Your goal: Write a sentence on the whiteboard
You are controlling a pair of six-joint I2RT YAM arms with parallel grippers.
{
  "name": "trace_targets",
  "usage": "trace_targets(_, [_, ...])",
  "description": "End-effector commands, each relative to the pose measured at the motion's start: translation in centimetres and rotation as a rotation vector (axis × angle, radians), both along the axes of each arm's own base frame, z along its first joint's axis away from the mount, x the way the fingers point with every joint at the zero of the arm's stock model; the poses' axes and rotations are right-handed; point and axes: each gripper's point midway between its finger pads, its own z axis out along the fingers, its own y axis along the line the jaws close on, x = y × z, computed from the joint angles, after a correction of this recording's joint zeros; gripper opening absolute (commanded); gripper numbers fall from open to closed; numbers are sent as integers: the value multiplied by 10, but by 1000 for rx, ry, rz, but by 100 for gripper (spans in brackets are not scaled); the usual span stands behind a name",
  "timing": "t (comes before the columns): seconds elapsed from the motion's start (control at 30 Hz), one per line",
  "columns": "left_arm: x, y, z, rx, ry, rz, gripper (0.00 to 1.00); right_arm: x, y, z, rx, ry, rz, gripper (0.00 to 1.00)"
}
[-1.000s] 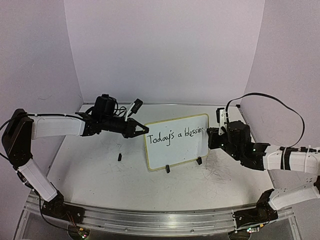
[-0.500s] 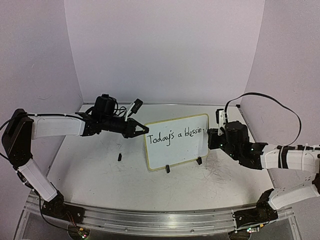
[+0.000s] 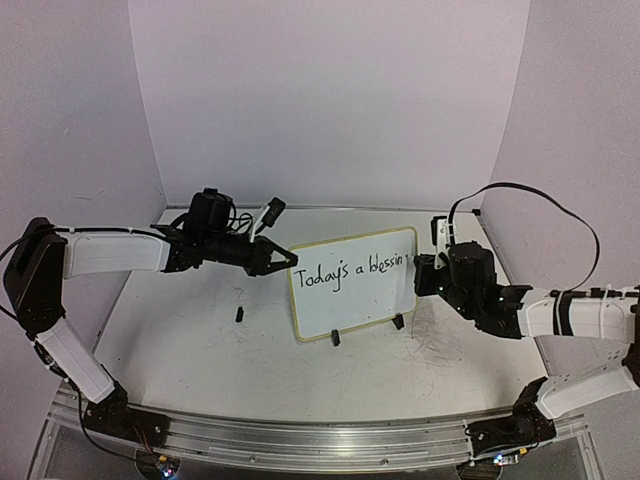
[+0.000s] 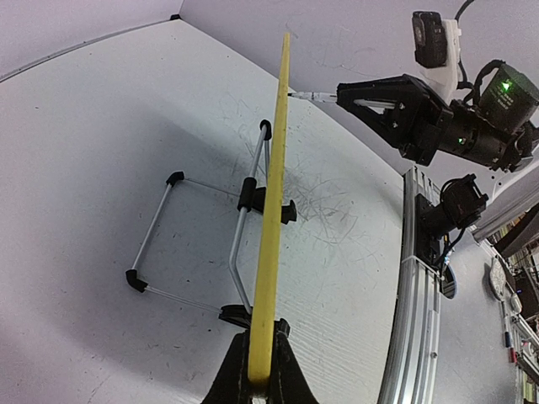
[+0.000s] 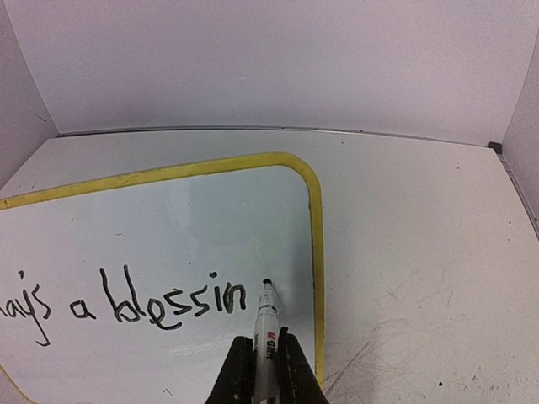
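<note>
Sentence (image 5: 160, 305) start cut off, right wrist view.

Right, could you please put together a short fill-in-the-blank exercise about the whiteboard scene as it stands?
1. The left end effector grips the whiteboard by its ____ rim.
2. The right end effector holds the marker, its tip just past the letter ____ of the sentence.
3. In the top view, a small black piece lies on the table to the ____ of the whiteboard.
Missing words: yellow; n; left.
</note>
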Motion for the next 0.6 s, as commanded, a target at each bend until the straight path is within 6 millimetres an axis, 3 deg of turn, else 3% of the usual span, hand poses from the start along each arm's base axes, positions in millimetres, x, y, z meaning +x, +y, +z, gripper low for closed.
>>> trace_targets(0.0, [10, 4, 31, -33, -125, 35, 0, 6, 6, 26, 44, -63, 16, 0])
trace_targets(0.57, [9, 4, 33, -35, -129, 35, 0, -4, 7, -9, 21, 40, 47, 0])
